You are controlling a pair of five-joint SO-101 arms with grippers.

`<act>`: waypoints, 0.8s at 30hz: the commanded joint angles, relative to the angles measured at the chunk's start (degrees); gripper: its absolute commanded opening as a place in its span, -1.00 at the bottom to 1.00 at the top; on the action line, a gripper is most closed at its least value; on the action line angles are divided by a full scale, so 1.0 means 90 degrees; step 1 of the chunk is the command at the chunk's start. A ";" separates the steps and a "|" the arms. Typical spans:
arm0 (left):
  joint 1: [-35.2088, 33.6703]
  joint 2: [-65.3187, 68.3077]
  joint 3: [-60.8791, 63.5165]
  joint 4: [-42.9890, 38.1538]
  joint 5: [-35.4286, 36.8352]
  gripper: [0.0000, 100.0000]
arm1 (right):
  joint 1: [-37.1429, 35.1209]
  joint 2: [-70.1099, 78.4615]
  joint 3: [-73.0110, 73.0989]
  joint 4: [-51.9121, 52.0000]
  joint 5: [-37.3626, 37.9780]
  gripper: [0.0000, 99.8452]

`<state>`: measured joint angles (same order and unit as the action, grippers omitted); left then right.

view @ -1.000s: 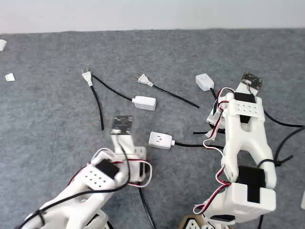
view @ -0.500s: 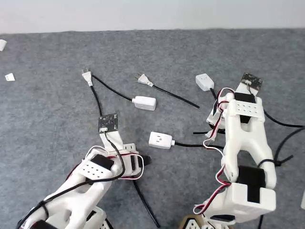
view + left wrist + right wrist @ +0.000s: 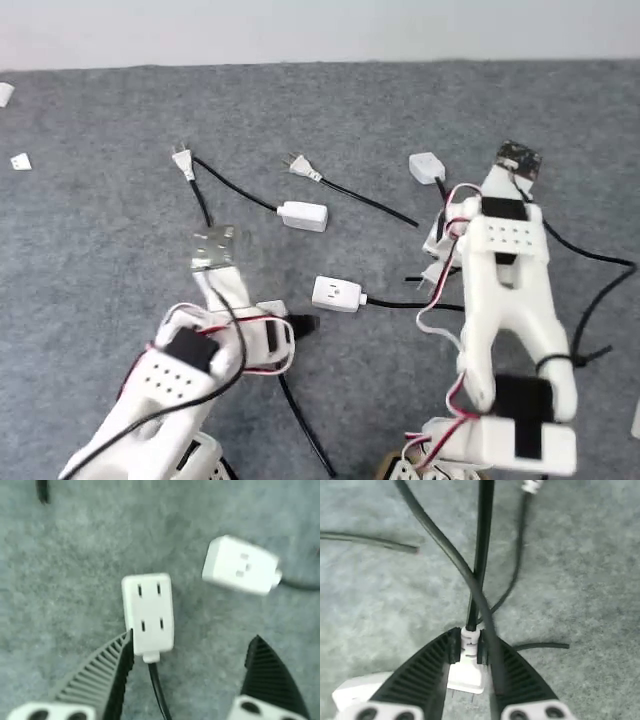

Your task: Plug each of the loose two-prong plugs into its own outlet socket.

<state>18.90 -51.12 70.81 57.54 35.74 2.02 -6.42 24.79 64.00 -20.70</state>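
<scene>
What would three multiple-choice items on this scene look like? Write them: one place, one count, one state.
1. Where is the four-slot outlet?
A by the left gripper
B on a shelf
C in a box

2. How many loose plugs lie unplugged?
A one
B two
C five

3. The right gripper is:
A open
B shut on a cord end
C shut on nothing

Answers:
1. A, the left wrist view shows the outlet right at that gripper.
2. B, two pronged plugs lie bare in the high view.
3. B, its fingers clamp the white end of a black cord.
</scene>
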 commanded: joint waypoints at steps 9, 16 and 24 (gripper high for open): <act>-0.1524 -0.0098 -0.0005 0.0303 -0.0586 -0.33 | -0.1343 -0.2310 0.0342 0.0151 0.1514 -0.98; -0.1514 0.1182 -0.0142 -0.0283 -0.0762 -0.33 | -0.2466 -0.4215 0.0361 0.0347 0.2305 -0.98; -0.1514 0.2530 -0.0777 -0.0215 -0.0938 -0.33 | -0.5084 -0.5416 0.0879 0.0337 0.3438 -0.98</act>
<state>5.63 -31.08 67.74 56.57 28.79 -36.48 -52.66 32.09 68.48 6.90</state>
